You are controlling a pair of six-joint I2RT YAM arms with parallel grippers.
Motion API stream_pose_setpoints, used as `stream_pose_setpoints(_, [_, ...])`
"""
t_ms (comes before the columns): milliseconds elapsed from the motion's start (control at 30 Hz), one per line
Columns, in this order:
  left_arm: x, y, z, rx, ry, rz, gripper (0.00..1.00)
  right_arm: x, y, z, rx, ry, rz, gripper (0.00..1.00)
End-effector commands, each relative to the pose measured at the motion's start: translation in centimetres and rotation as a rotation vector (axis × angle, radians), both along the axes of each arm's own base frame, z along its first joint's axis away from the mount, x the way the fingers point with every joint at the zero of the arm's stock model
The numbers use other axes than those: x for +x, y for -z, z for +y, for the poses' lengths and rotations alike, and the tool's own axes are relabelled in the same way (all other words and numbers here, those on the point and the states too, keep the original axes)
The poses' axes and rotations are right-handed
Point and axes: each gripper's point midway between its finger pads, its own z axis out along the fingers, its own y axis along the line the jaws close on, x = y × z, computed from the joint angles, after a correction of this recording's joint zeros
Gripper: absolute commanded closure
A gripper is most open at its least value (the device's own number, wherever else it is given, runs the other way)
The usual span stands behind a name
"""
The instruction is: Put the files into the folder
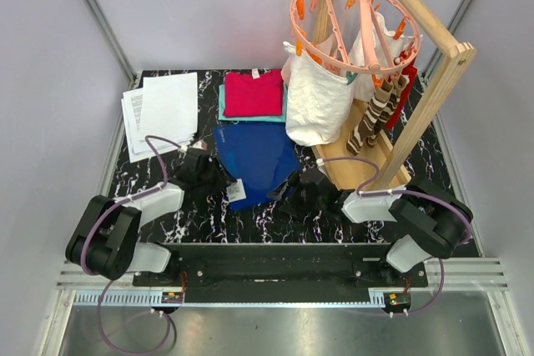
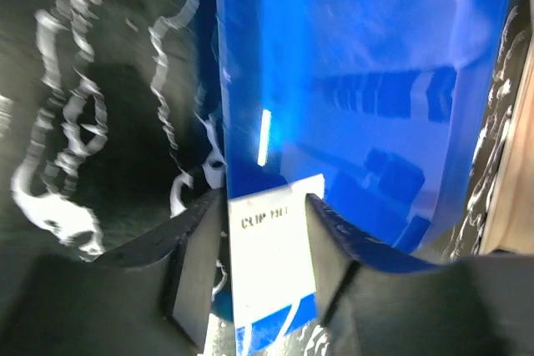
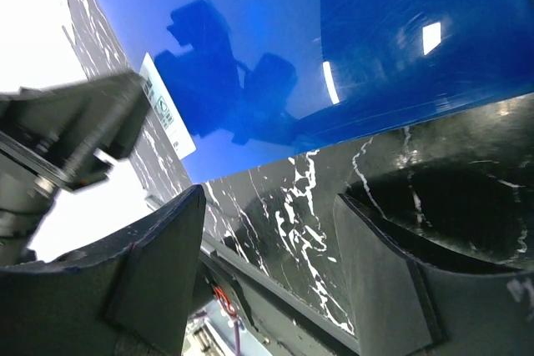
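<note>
The blue folder (image 1: 254,160) lies flat mid-table, with its white sticker (image 1: 235,191) at the near left corner. The files (image 1: 163,110), a stack of white sheets, lie at the far left, apart from the folder. My left gripper (image 1: 219,179) is open at the sticker corner. In the left wrist view its fingers (image 2: 196,256) stand either side of the sticker (image 2: 271,231) on the folder (image 2: 359,56). My right gripper (image 1: 288,193) is open and empty over bare table (image 3: 317,206), just short of the folder's near edge (image 3: 275,31).
Folded red and teal clothes (image 1: 253,93) lie behind the folder. A white cloth bag (image 1: 317,102), striped socks (image 1: 375,118) and a pink peg hanger (image 1: 350,22) hang from a wooden rack (image 1: 425,89) at the right, whose base (image 1: 367,168) is close to my right arm.
</note>
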Motion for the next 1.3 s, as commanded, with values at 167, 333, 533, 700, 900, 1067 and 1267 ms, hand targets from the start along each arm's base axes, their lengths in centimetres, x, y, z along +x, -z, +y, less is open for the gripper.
stream_pose_setpoints(167, [-1.9,0.4,-0.2,-0.054,-0.028,-0.03,0.71,1.9,-0.9,-2.2,-0.005,0.148,-0.092,0.31])
stream_pose_setpoints(333, [-3.2,0.6,-0.4,-0.083,-0.025,-0.03,0.8,2.3,-1.3,-3.6,0.03,0.224,-0.105,0.35])
stream_pose_setpoints(533, [-3.9,-0.4,-0.4,-0.114,-0.026,-0.067,0.85,2.7,-1.5,-6.5,0.011,0.311,-0.147,0.37])
stream_pose_setpoints(700, [-4.3,-0.7,-0.1,-0.103,-0.023,-0.066,0.68,3.1,-2.1,-7.9,-0.135,0.277,-0.209,0.34])
stream_pose_setpoints(900, [-4.5,-0.3,0.4,-0.073,-0.042,-0.042,0.48,3.9,-2.2,-7.8,-0.381,0.073,-0.325,0.23])
stream_pose_setpoints(1067, [-4.2,-0.3,0.5,-0.058,-0.041,-0.047,0.43,4.4,-1.0,-7.7,-0.552,-0.092,-0.363,0.19])
stream_pose_setpoints(1267, [-4.2,0.1,0.5,-0.047,-0.035,-0.035,0.47,5.5,0.9,-7.5,-0.68,-0.212,-0.392,0.22])
